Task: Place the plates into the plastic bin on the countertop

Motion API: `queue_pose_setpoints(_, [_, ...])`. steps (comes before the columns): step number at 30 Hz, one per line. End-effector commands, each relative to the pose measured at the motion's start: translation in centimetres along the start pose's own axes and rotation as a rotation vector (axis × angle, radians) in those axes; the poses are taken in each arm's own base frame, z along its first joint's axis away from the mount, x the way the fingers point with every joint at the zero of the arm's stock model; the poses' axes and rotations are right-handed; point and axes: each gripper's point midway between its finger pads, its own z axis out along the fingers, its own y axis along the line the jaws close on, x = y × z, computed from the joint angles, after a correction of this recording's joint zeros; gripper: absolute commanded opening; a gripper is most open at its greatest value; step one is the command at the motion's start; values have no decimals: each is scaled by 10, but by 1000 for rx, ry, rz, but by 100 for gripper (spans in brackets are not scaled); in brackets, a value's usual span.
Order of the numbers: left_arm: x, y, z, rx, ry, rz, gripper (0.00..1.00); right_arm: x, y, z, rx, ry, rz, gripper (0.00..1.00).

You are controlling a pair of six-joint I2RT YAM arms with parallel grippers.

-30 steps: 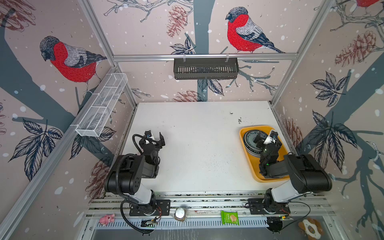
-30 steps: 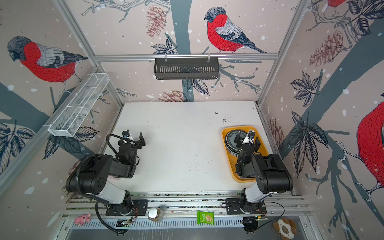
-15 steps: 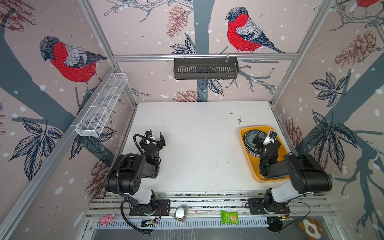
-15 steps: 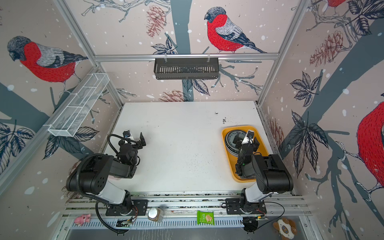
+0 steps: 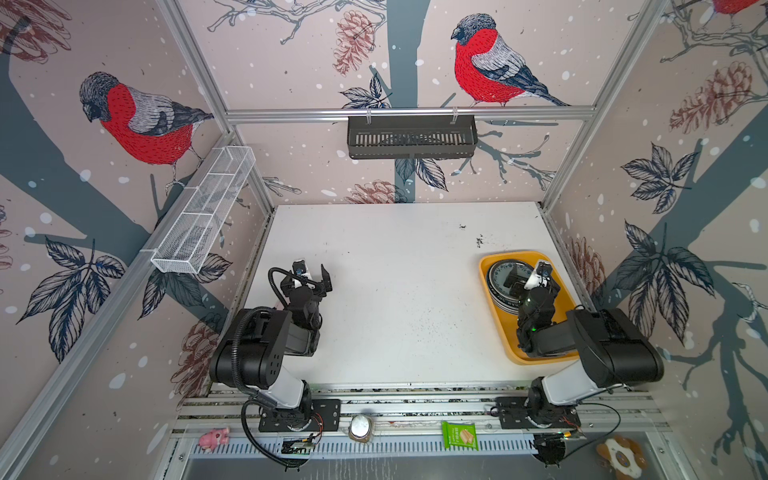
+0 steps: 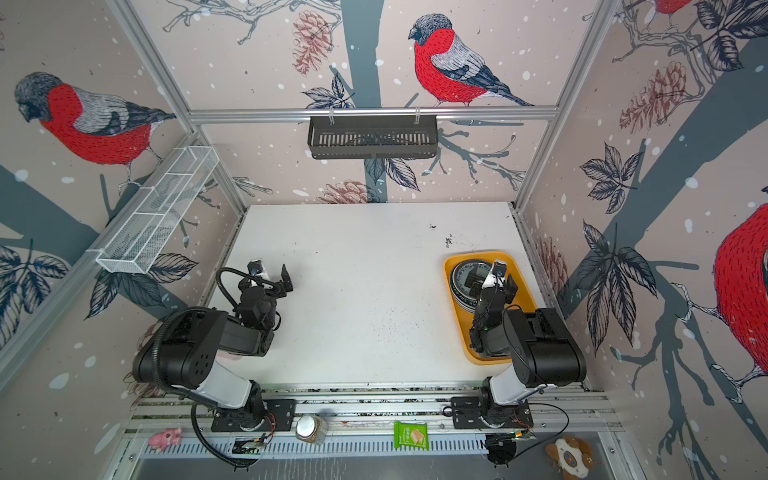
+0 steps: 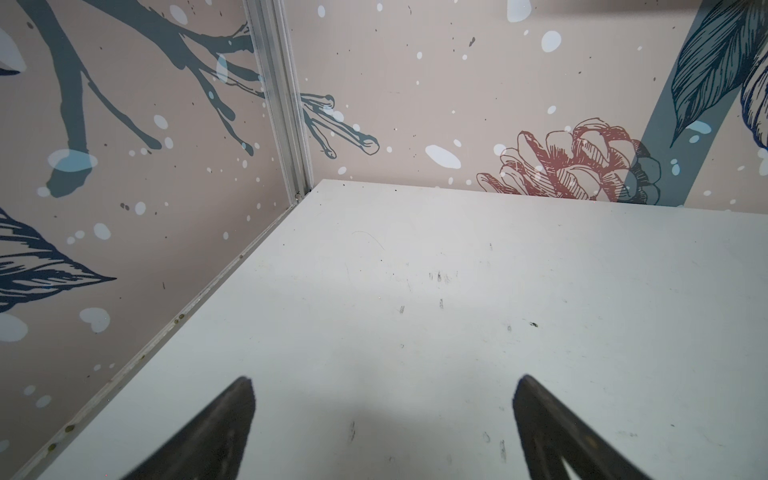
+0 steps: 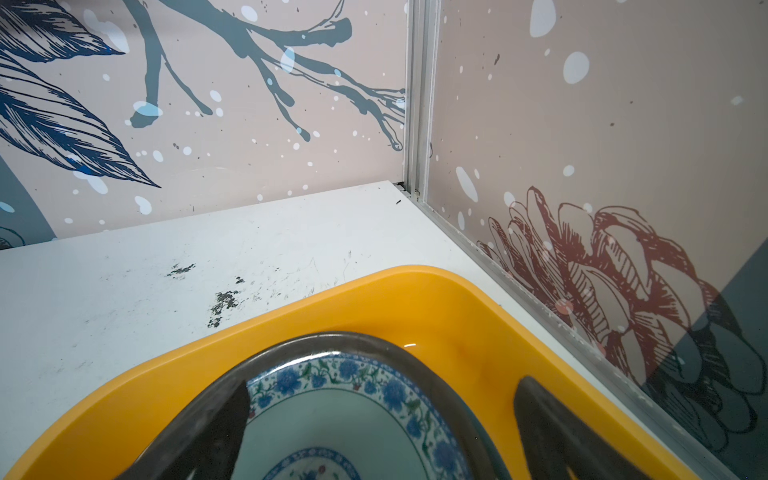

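Black slotted basket (image 5: 411, 137), white mesh basket (image 5: 203, 212), pink toy (image 5: 214, 437), small jar (image 5: 360, 428), green packet (image 5: 459, 435), brown plush toy (image 5: 621, 457).

Right pincer (image 8: 384, 382) has edged a touch leftward above the stacked plates (image 5: 500, 272)

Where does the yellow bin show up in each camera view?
In a top view: bin at the table's right edge, nearer half.
In a top view: bin at that same right edge.
Left wrist: not in it.
Right wrist: bin close up, a blue-flowered plate inside.
Shared landmark: black smudge on the table just beyond the bin.
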Motion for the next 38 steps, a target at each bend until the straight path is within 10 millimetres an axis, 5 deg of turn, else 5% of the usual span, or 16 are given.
queue_pose_setpoints(1, [-7, 1, 1, -8, -27, 4, 97, -9, -1, 1, 9, -32, 12, 100])
queue_pose_setpoints(38, [-8, -1, 0, 10, -28, 7, 97, -8, -2, 0, 10, -33, 12, 100])
